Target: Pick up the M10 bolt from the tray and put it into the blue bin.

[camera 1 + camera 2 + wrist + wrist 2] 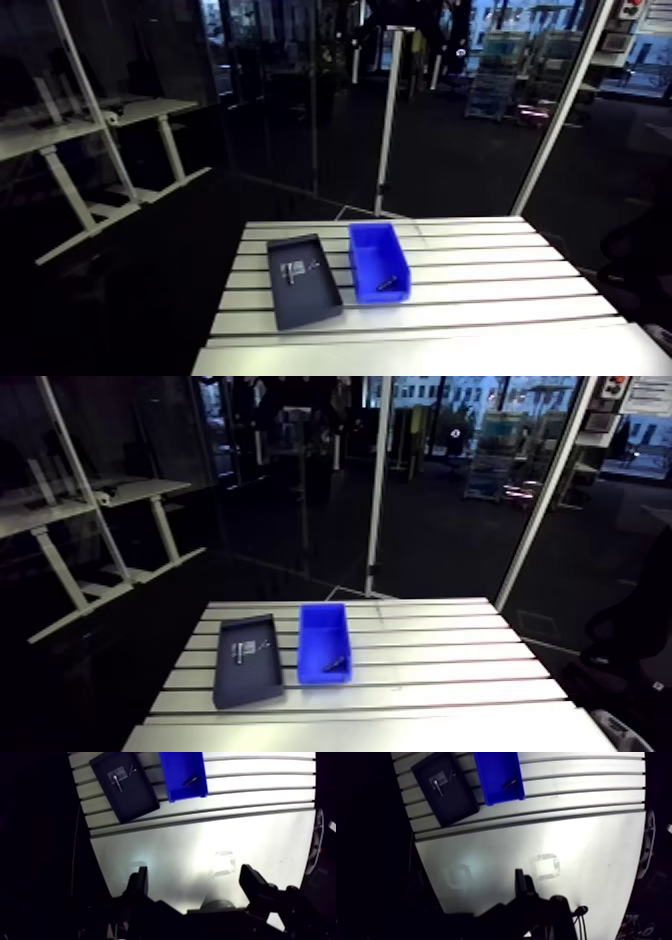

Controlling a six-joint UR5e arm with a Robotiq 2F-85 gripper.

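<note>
Gripper (pixel 195 883) hung over the tabletop's (pixel 250 827) near side, well apart from the work, with fingers spread wide and nothing between them. Dark bolt (pixel 387 282) lay inside the blue bin (pixel 372 245) — at its near end. Black tray (pixel 310 300) sat just beside the bin, toward the left edge — small bright hardware (pixel 292 268) in it.

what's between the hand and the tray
Only bare table, crossed by its slots, lies between the hand and the tray; the wrist view shows it.
</note>
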